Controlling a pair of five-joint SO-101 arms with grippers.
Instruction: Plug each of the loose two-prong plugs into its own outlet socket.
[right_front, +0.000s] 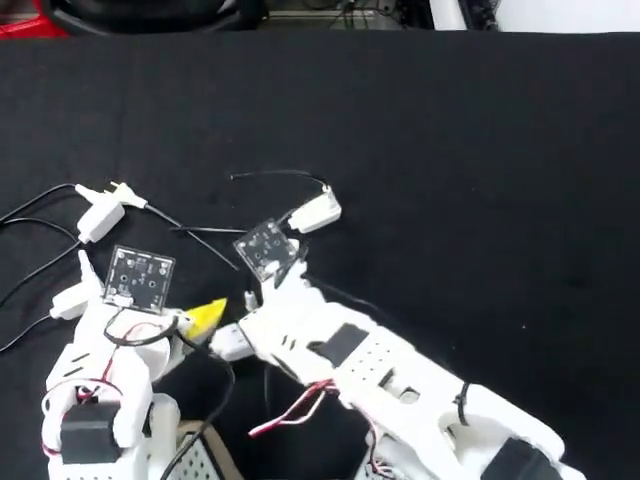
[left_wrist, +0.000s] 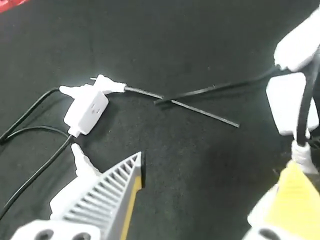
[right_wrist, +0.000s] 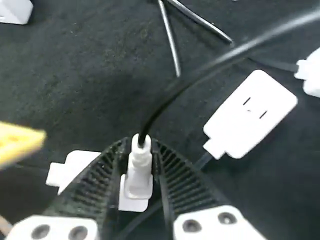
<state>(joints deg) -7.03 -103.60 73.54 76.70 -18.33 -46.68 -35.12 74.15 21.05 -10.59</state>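
Note:
My right gripper (right_wrist: 139, 145) is shut on a white two-prong plug (right_wrist: 136, 176), whose black cord rises from between the ribbed fingers. A white outlet (right_wrist: 250, 120) with two slots lies flat just beyond it and also appears in the high view as the outlet (right_front: 318, 212). My left gripper (left_wrist: 215, 162) stands open over bare cloth, with its yellow fingertip (right_front: 207, 317) close to the right arm. Ahead of it lies a second white outlet (left_wrist: 86, 109). A loose plug (left_wrist: 107, 85) rests at that outlet's far end with its prongs showing.
Everything lies on a black cloth (right_front: 450, 150). Thin black cords (left_wrist: 200, 107) cross between the two outlets, and more cords (right_front: 30, 225) run off the left edge. The far and right parts of the cloth are bare.

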